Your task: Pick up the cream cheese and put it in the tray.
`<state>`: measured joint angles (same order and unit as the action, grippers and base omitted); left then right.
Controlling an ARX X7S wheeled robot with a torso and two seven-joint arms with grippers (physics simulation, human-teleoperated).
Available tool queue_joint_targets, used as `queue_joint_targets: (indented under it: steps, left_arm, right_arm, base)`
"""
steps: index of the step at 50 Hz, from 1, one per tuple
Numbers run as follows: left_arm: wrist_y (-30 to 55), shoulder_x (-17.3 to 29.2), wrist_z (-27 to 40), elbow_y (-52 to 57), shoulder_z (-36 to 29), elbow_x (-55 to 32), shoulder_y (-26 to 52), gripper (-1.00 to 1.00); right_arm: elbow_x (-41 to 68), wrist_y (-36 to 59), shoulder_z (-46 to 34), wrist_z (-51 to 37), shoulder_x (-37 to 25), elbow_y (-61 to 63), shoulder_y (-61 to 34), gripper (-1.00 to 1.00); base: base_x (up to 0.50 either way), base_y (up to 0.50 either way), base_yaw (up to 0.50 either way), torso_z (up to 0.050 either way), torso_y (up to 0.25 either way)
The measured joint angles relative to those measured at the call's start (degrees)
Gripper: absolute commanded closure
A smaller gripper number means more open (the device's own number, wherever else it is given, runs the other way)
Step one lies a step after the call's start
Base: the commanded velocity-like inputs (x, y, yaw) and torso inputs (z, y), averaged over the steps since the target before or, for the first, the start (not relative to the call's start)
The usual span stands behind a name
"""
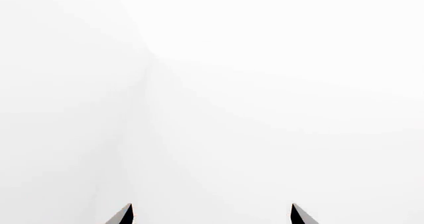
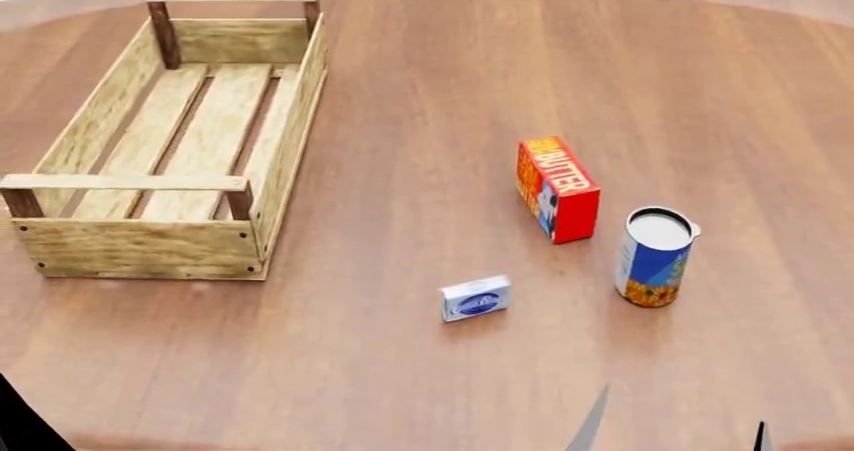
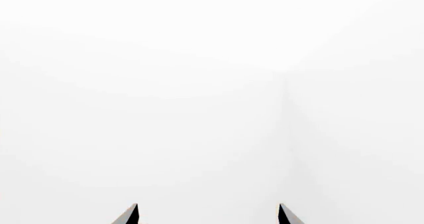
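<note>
We see the small flat white-grey cream cheese box with a blue oval logo [image 2: 475, 299] lying on the round brown wooden table [image 2: 400, 101], lower centre of the head view. Up-right stand the red-orange butter box [image 2: 557, 189] and the blue-orange can [image 2: 654, 256]. The long light-wood slatted tray [image 2: 287, 126] sits upper left, well apart. Both wrist views show only white — the left gripper [image 1: 212, 215] and right gripper [image 3: 208, 215] have fingertips spread, holding nothing.
</note>
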<state>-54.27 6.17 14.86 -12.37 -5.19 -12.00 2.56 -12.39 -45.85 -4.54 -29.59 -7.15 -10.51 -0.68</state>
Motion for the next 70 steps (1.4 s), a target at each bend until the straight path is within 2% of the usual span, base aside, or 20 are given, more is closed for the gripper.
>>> queue_joint_targets:
  steps: [70]
  left_arm:
    - [-1.4,1.0,2.5,-0.5,-0.9,1.3,0.0,-1.0]
  right_arm:
    - [0.8,2.1,-4.7,-1.8,-2.8,2.7,1.1,-1.0]
  base:
    - [0.01,0.14,0.0,0.0,0.0]
